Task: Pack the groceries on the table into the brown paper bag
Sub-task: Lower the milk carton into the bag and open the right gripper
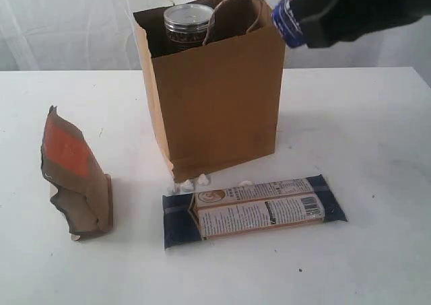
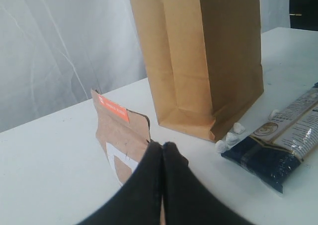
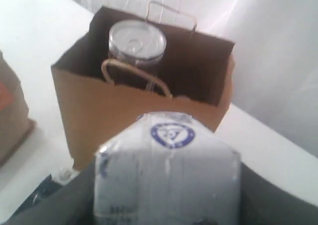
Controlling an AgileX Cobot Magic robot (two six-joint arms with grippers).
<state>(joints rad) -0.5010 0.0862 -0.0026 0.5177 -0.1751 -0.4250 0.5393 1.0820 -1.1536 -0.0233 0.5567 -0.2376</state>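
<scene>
On the left of the table (image 1: 377, 116) the orange-brown pouch (image 1: 74, 177) stands upright, a little crumpled. The left claw (image 2: 163, 153) is clenched, its two fingers pressed together with nothing between them. It is close to the pouch, and I cannot tell whether it touches it; the exterior view does not show this claw. In the middle stands the brown paper bag (image 1: 215, 110), open, with the dark pull-tab can (image 1: 188, 22) inside; only the can's top shows. White crumbs (image 1: 192, 181) lie at the bag's foot, and the long navy packet (image 1: 252, 207) lies flat in front. On the right, the right claw (image 1: 320, 19) grasps the small white-blue carton (image 1: 291, 12) above the bag's right corner and covers most of it.
</scene>
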